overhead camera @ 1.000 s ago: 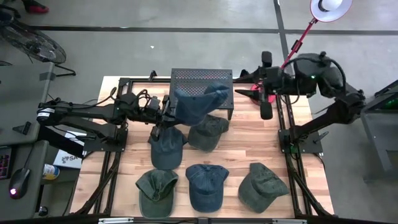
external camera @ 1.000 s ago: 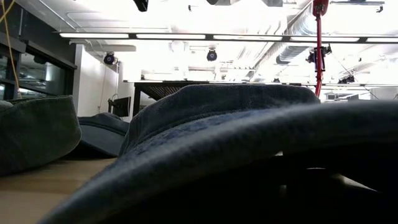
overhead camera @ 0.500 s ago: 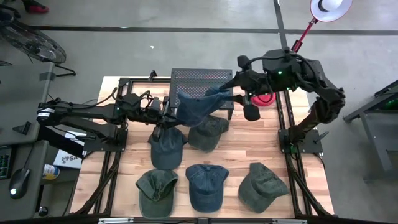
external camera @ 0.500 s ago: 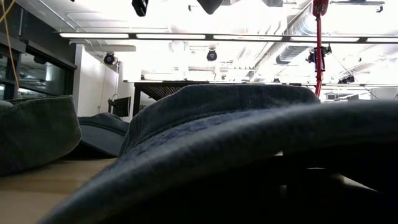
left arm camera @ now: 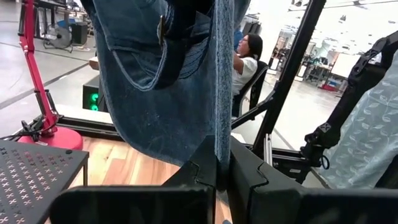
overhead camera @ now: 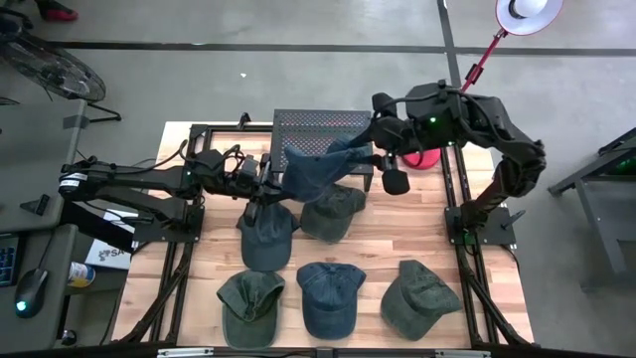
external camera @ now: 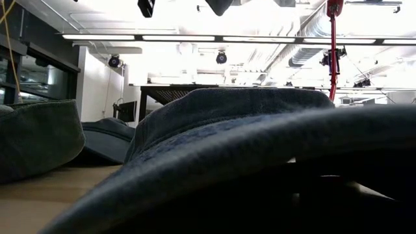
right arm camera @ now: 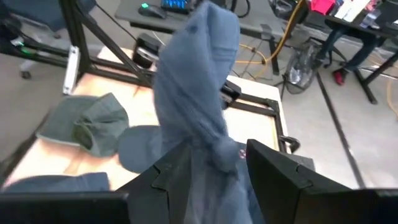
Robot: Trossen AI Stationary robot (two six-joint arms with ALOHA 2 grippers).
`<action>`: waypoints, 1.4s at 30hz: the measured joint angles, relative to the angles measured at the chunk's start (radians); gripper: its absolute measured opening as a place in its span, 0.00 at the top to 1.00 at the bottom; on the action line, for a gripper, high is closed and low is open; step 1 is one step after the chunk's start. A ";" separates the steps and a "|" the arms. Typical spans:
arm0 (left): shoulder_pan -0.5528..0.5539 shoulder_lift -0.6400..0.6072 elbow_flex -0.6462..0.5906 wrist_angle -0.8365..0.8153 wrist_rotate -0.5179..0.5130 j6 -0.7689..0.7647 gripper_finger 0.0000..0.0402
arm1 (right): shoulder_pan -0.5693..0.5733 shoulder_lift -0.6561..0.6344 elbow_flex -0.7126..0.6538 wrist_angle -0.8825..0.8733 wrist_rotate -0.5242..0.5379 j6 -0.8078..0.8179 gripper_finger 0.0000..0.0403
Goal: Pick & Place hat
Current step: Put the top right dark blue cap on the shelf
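Note:
A blue denim hat (overhead camera: 316, 169) hangs above the table just in front of a black perforated stand (overhead camera: 323, 124). My left gripper (overhead camera: 270, 184) is shut on the hat's left end. My right gripper (overhead camera: 363, 151) is open. It has come in from the table's right side, and its fingers stand on either side of the hat's bunched right end (right arm camera: 208, 146). I cannot tell whether they touch it. Several other hats lie flat on the wooden table (overhead camera: 477, 239). My left gripper pinches a thin edge of the hat (left arm camera: 217, 152) between its two fingers, close to the back opening with its strap and buckle (left arm camera: 161, 31). The fingers come level from the table's left side. The hat is lifted clear and spreads away from the fingers toward the right arm.
Green and blue hats lie below and nearer: a dark blue one (overhead camera: 266, 234), green ones (overhead camera: 333, 211) (overhead camera: 250, 306) (overhead camera: 417, 295) and a blue one (overhead camera: 328, 296). A red lamp base (overhead camera: 422, 157) stands at the far right. A person (left arm camera: 245, 59) sits beyond the table.
My right gripper has moved a little toward the table's left and down, and turned slightly. It now has its open fingers around the hat's right end. The gap between its fingers looks unchanged.

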 joint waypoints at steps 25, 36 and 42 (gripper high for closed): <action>0.000 0.000 0.000 -0.002 -0.027 -0.008 0.97 | 0.000 0.009 0.000 0.015 0.027 -0.059 0.94; 0.000 0.000 0.000 0.004 -0.124 0.081 0.82 | 0.000 0.007 0.000 0.017 0.070 -0.029 0.94; 0.000 -0.004 0.000 0.005 -0.181 0.123 0.68 | 0.000 0.007 0.000 -0.017 0.088 -0.011 0.94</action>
